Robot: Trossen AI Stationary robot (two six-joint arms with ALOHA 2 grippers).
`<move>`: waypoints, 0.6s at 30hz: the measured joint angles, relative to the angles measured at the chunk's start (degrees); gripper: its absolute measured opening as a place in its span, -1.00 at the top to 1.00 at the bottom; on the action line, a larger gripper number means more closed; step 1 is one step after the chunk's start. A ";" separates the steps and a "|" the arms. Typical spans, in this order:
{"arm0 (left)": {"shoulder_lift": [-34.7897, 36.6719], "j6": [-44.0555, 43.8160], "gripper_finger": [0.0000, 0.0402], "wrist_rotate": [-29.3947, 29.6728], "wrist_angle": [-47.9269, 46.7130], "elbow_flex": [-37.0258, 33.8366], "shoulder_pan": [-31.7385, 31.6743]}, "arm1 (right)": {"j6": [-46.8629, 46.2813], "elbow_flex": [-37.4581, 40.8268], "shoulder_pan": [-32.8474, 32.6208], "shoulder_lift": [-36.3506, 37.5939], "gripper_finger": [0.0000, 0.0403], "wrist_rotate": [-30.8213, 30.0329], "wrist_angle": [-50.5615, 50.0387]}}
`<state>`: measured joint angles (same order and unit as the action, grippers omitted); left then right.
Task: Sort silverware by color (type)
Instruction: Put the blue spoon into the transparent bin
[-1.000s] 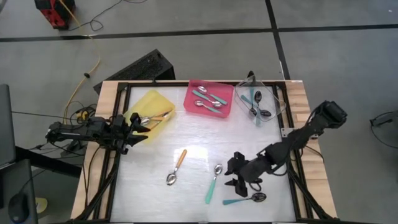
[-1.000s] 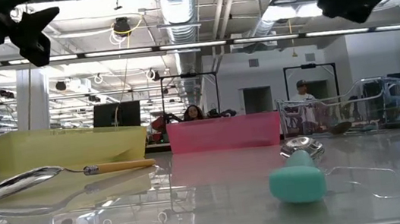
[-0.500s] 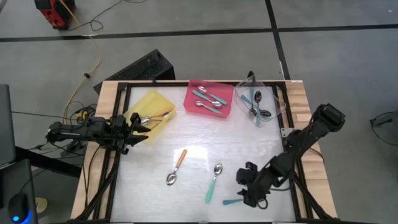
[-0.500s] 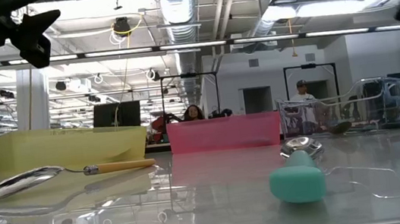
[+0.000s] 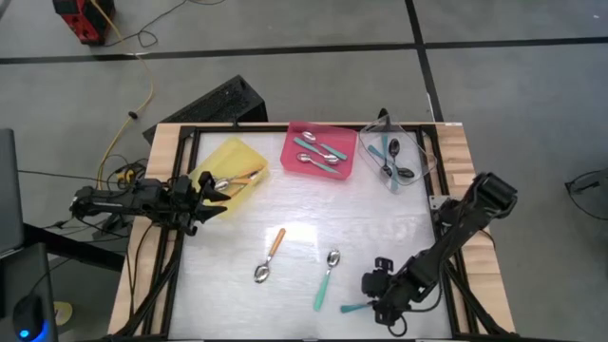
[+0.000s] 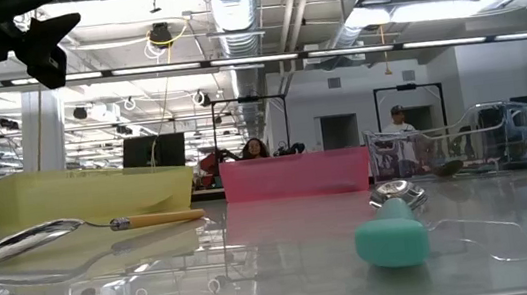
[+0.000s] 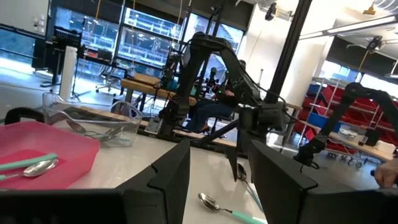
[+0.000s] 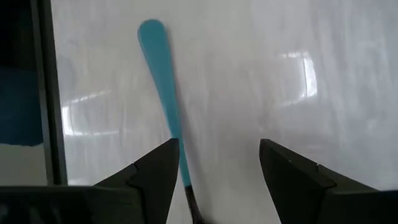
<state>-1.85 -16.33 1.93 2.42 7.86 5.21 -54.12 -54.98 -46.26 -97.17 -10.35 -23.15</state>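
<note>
The left gripper waits at the table's left edge beside the yellow plastic tray, exactly where it sat a second ago, its 2 dark fingers parted with nothing between them. That tray holds orange-handled spoons.

On the white tabletop lie an orange-handled spoon with a silver bowl and, just right of it, a teal-handled spoon with a silver bowl; neither has shifted.

The pink plastic tray at the far edge holds teal-handled silver spoons, unchanged.

The right gripper is the one thing that has moved: a second ago it hovered higher over the table right of the teal spoon, and it has since dropped toward the near edge onto the teal-handled spoon with a black bowl. In the right wrist view its fingers stand apart, released, with the teal handle running down just inside 1 of them; the bowl is hidden beneath the gripper.

The clear plastic tray at the far right holds teal-handled spoons with black bowls, as before.
</note>
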 joint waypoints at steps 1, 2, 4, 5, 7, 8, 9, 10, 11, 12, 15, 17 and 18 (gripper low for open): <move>-0.01 -0.02 0.26 0.00 -0.02 0.00 0.00 | 0.48 0.00 0.02 -0.66 -0.24 0.00 0.79; 0.00 -0.03 0.26 0.00 -0.02 0.00 0.00 | 1.06 0.00 0.02 -1.08 -0.24 -0.01 1.60; 0.00 -0.12 0.26 0.12 0.00 0.00 0.00 | 1.94 0.00 0.04 -1.61 -0.24 0.00 2.89; 0.00 -0.25 0.26 0.28 0.02 0.00 0.00 | 2.05 0.00 -0.02 -1.63 -0.24 0.09 3.16; 0.00 -0.27 0.26 0.34 0.02 0.00 0.00 | 2.04 0.00 -0.26 -1.57 -0.24 0.16 3.22; 0.00 -0.29 0.26 0.39 0.02 0.00 0.00 | 2.04 0.00 -0.30 -1.57 -0.24 0.17 3.20; 0.00 -0.29 0.26 0.39 0.02 0.00 0.00 | 2.02 0.00 -0.49 -1.56 -0.24 0.18 3.09; 0.00 -0.29 0.26 0.39 0.02 0.00 0.00 | 2.02 0.00 -0.81 -1.43 -0.24 0.16 3.09; 0.00 -0.30 0.26 0.39 0.00 0.00 0.00 | 2.00 0.00 -1.13 -1.25 -0.24 0.18 3.21; -0.02 -0.31 0.26 0.39 -0.01 0.00 0.00 | 1.97 -0.02 -1.49 -1.22 -0.24 0.18 3.38; 0.00 -0.31 0.26 0.44 0.00 0.00 0.00 | 0.49 -0.02 -2.79 -2.17 -0.24 0.59 3.33; 0.00 -0.33 0.26 0.42 -0.06 0.00 0.00 | -0.77 0.00 -3.70 -3.14 -0.24 1.06 3.12; 0.00 -0.34 0.26 0.42 -0.12 0.00 0.00 | -1.54 -0.02 -4.16 -3.55 -0.24 0.93 3.31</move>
<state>-1.85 -16.67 2.35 2.29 7.86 5.21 -55.66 -55.00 -50.42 -100.72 -9.42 -19.83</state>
